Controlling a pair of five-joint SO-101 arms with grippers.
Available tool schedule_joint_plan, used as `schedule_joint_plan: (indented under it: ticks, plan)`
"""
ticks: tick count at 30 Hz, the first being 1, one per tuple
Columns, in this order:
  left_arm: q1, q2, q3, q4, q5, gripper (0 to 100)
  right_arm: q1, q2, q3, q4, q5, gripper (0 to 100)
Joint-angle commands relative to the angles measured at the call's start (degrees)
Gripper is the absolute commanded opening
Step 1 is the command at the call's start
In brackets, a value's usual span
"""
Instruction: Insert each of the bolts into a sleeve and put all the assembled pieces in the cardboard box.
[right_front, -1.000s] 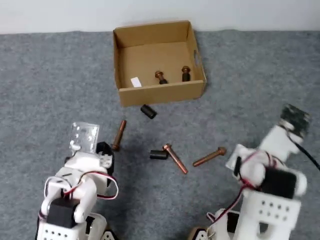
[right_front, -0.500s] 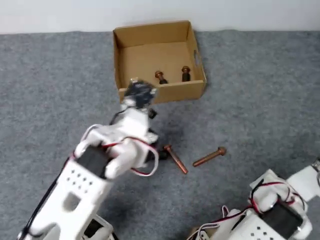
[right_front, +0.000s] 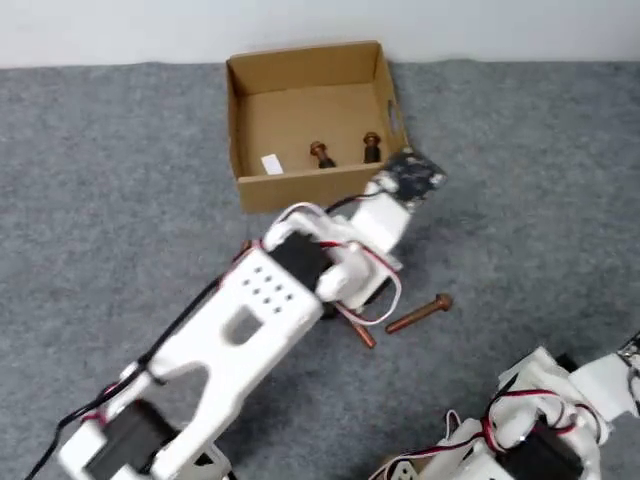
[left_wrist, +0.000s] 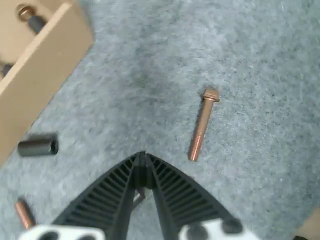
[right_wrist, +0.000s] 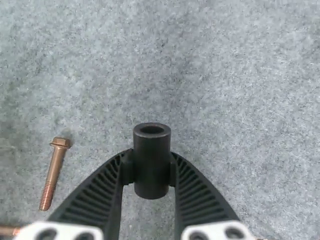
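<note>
The cardboard box (right_front: 243, 120) stands at the back of the grey mat with two bolt-and-sleeve pieces (right_front: 322, 153) (right_front: 371, 146) inside. My left arm (right_front: 290, 300) stretches across the middle. Its gripper (left_wrist: 145, 156) is shut on nothing and hangs over the mat, a short way from a loose copper bolt (left_wrist: 202, 125) (right_front: 420, 313). A black sleeve (left_wrist: 37, 146) lies beside the box wall (left_wrist: 40, 75). Another bolt (right_front: 360, 332) pokes out from under the arm. My right gripper (right_wrist: 150, 156) is shut on a black sleeve (right_wrist: 151, 150), held upright, with a bolt (right_wrist: 54, 172) on the mat nearby.
A white sticker (right_front: 271, 164) lies on the box floor. The right arm (right_front: 540, 430) sits at the front right corner. Open grey mat spreads to the right of the box and along the left side.
The left arm swung from the front left up and rightward across the middle, now covering a sleeve and bolts. The right arm pulled back toward the front right corner.
</note>
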Motion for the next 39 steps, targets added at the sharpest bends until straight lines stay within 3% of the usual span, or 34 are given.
schedule_joint_plan:
  ticks: [1, 6, 19, 39]
  plan:
    - [1.2, 5.3, -7.5, 0.1, -1.6, 1, 0.5, -3.5, 0.4, -1.9, 1.1, 0.9]
    - [3.7, 14.0, -14.8, 2.5, -10.1, 7, 0.7, -6.4, 1.7, -2.8, 2.6, 0.9]
    - [7.4, 35.5, -31.1, 3.0, -10.1, 11, 0.5, -7.0, 2.1, -3.1, 2.5, 0.9]
    - [7.4, 73.6, -79.4, 27.6, -10.0, 16, -3.0, -7.3, 2.4, -3.1, 2.5, 0.8]
